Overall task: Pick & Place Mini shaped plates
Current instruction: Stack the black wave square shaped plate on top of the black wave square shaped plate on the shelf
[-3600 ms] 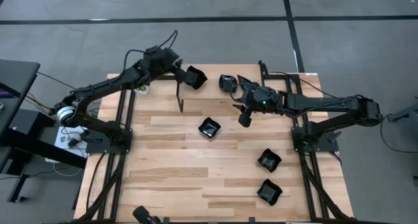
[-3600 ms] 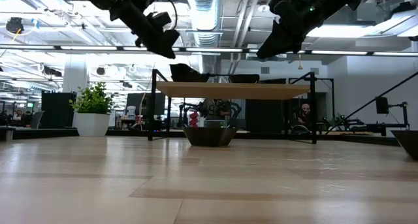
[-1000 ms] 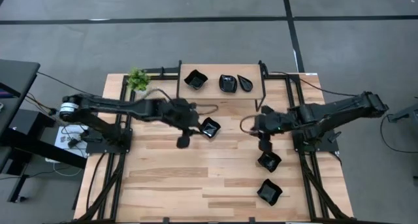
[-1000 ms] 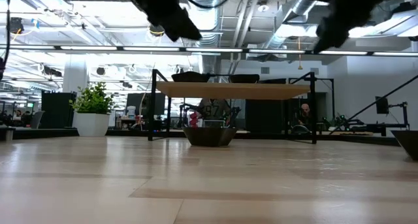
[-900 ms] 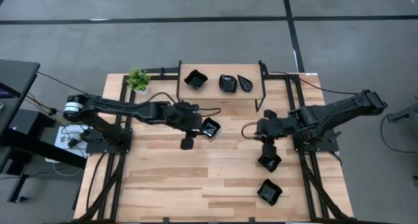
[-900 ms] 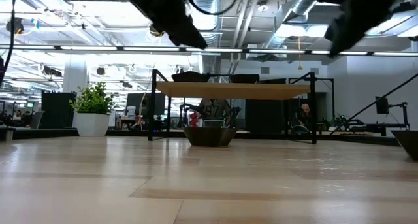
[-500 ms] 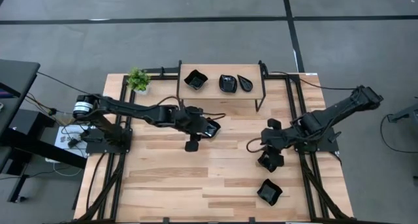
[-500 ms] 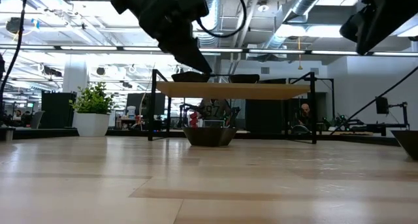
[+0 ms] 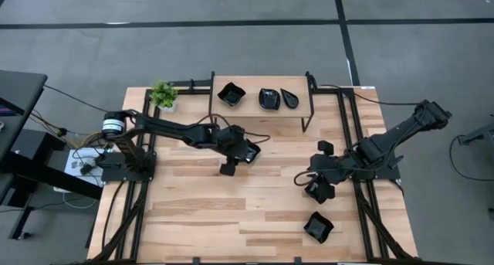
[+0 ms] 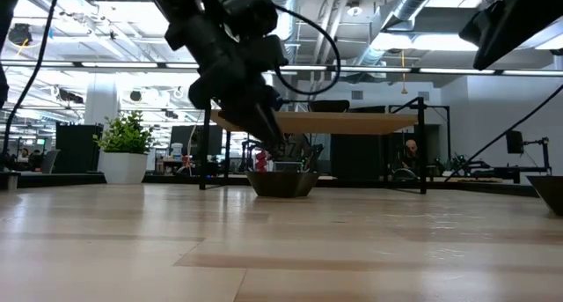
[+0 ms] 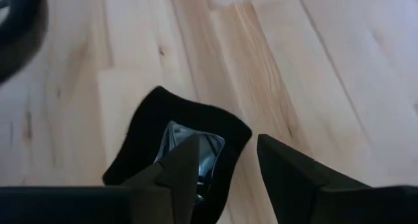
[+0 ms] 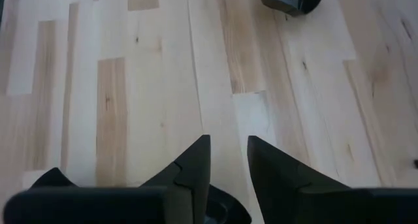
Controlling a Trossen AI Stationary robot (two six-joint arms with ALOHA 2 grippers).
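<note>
A squarish black mini plate (image 11: 147, 142) sits on its base near the table's middle (image 10: 281, 182). My left gripper (image 11: 227, 142) hangs open just above it, slanting down. One finger (image 11: 186, 162) is over the plate's hollow, the other (image 11: 284, 168) is past its rim over bare wood. My right gripper (image 12: 228, 142) hovers open with a narrow gap over another black plate (image 9: 320, 192) at the table's right, and nothing lies between its fingers. A third plate (image 9: 318, 228) lies nearer the front edge.
A raised wooden shelf (image 9: 251, 104) at the table's far edge carries three black plates (image 9: 230, 93). A small green potted plant (image 9: 162, 93) stands to its left. Bare wood stretches across the table's left and near parts.
My left gripper has come down and toward the table's right, onto the spot over the middle plate. My right gripper has swung toward the table's near edge until it hangs over the right-hand plate. No plate has moved.
</note>
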